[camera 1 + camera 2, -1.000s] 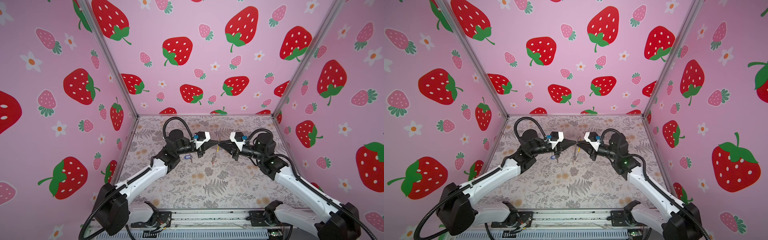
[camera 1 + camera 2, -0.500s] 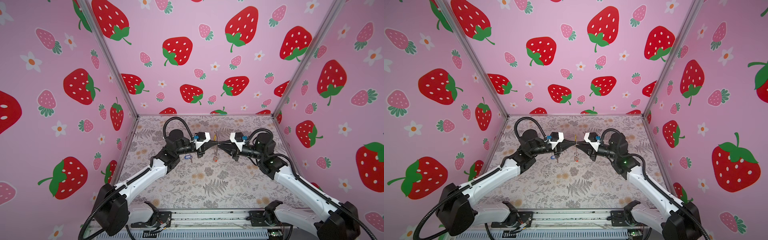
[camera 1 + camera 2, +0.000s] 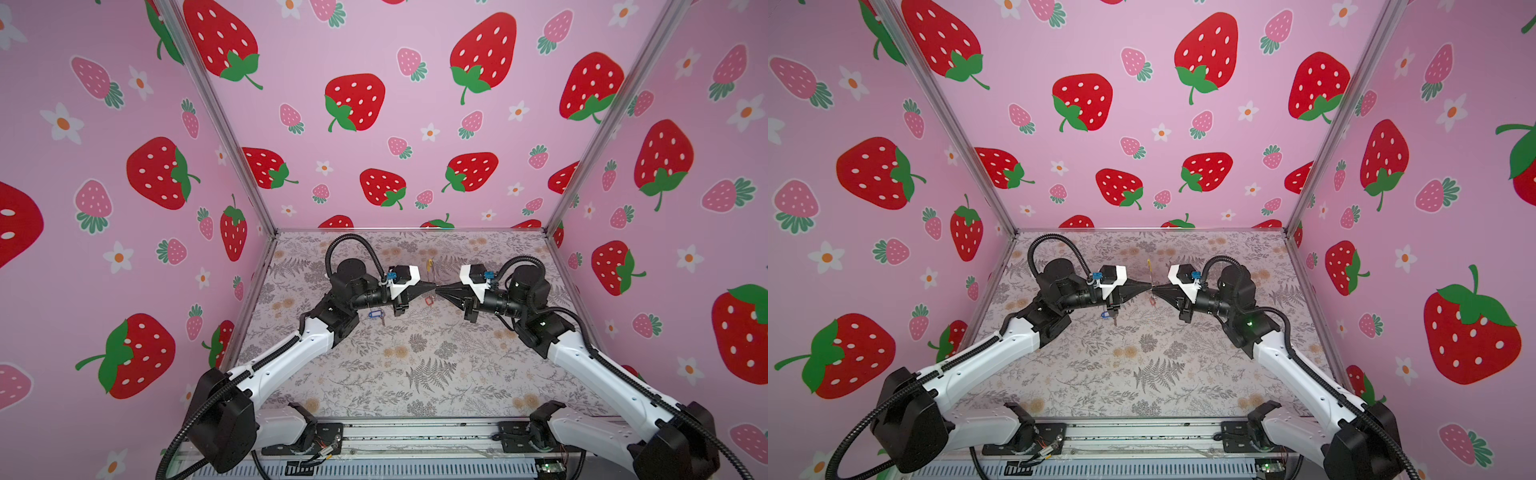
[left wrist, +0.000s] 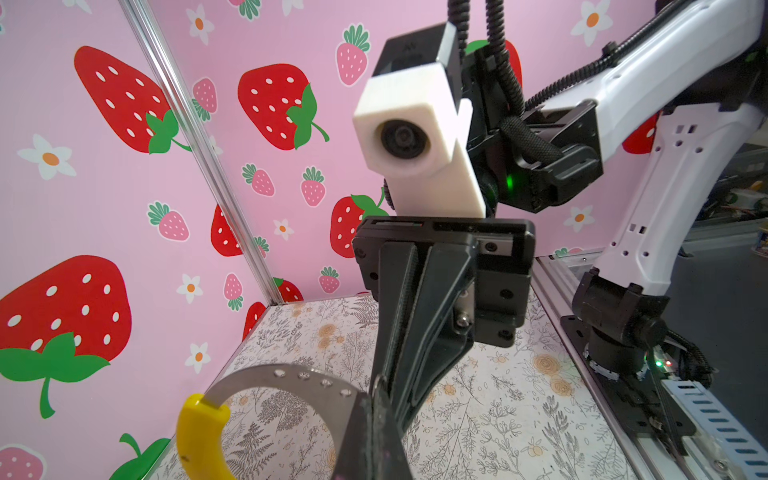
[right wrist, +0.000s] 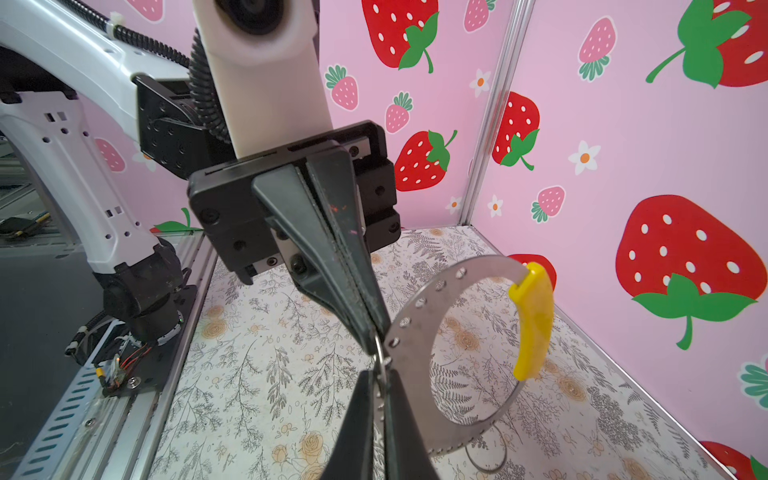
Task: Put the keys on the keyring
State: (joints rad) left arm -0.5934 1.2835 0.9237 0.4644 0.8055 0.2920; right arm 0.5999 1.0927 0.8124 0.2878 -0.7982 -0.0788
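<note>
A: Holding anything in your left gripper (image 3: 430, 286)?

B: Yes. Its fingers are clenched on the rim of the keyring (image 4: 266, 378), a large thin grey metal hoop punched with small holes, with one yellow plastic section (image 4: 195, 436) on its rim. The hoop stands on edge above the floral-patterned tabletop (image 3: 415, 365). It reaches from my fingertips toward the back wall, and the yellow part sits across the hoop from my grip.

A: And your right gripper (image 3: 440, 289)?

B: It faces the left one tip to tip, almost touching it. Its fingers (image 5: 357, 436) are pressed together just beside the hoop's rim. A thin silver wire loop (image 5: 376, 356) runs in between them, but I cannot tell whether I am pinching that loop or the rim itself.

A: Where are the keys?

B: The small dark key with the oblong red plastic tag (image 3: 428, 300) shows just below the spot where my fingertips meet. Only the tag is clear, and I cannot tell what carries it. The small dark key with the oblong blue plastic tag (image 3: 375, 314) lies flat on the tabletop beneath my left wrist, apart from the hoop and touched by neither gripper.
</note>
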